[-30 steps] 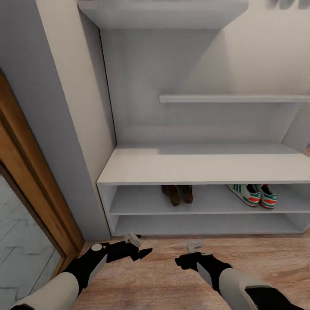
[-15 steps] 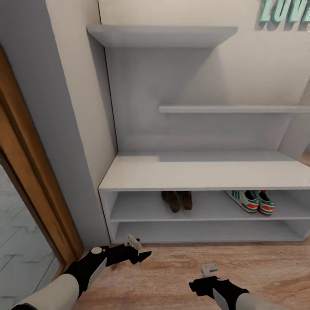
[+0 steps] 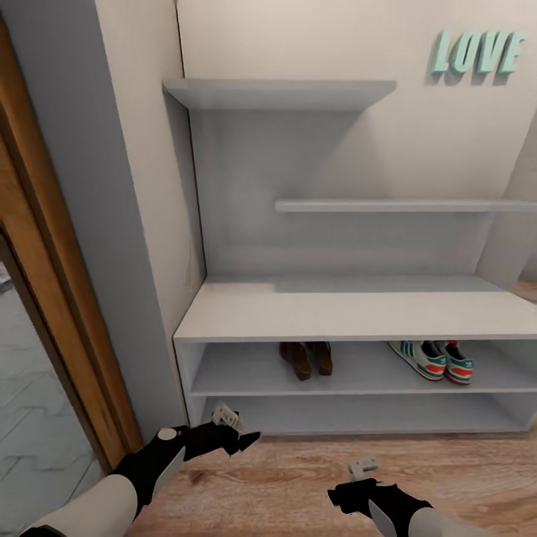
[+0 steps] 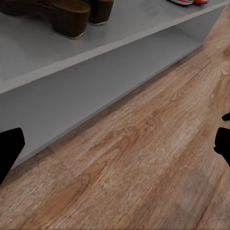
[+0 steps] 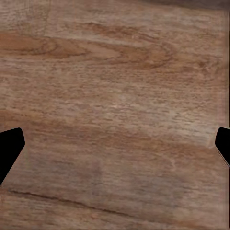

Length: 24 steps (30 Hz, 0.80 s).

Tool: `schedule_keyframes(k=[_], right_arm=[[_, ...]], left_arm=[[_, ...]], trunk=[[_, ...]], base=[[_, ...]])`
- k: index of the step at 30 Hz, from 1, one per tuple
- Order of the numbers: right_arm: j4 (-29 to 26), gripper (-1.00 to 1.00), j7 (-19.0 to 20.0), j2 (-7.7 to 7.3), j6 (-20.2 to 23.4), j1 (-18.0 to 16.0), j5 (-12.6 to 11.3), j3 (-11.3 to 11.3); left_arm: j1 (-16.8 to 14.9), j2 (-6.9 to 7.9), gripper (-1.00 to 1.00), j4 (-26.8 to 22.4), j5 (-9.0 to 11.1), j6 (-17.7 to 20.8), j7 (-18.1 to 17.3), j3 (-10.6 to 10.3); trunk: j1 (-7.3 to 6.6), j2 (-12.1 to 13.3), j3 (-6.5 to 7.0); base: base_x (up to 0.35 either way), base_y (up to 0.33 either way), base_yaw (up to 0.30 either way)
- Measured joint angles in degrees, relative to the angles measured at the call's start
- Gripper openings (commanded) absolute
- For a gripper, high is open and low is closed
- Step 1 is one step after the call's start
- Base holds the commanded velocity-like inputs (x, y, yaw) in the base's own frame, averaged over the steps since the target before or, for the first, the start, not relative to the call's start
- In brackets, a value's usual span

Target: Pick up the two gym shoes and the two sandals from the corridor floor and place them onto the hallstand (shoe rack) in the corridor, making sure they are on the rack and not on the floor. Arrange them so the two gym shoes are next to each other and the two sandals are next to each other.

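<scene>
Grippers first, since they're closest: the left gripper [image 3: 242, 440] hangs low over the floor [image 3: 298, 485] just in front of the rack, and its wrist camera shows the two fingertips far apart with nothing between them. The right gripper [image 3: 344, 496] sits lower and nearer the robot, also spread wide and empty, with bare wood planks under it.

Past them is the shoe rack [image 3: 358, 313]. Both pairs are already on its upper low shelf, under the wide bench top. The sandals [image 3: 306, 359] stand side by side toward the left of the shelf, and the sneakers [image 3: 435, 360] sit touching each other further right, well apart from the sandals. The left wrist camera catches the sandal heels [image 4: 72, 17] up on that shelf too.

So honestly this looks done to me: all four off the floor, each pair together. I'd say the next move is just keeping the arms clear of the rack, nothing left to grab.
</scene>
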Motion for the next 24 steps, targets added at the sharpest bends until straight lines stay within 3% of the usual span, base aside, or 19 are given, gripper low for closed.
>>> schedule_keyframes(k=[24], right_arm=[[0.0, 1.0, 0.0, 0.0, 0.0, 0.0, -0.1, 0.0]], left_arm=[[0.0, -0.01, 1.0, 0.0, 0.1, 0.0, 0.0, 0.0]], trunk=[[-0.62, 0.3, 7.49]], base=[[0.0, 0.0, 0.0]])
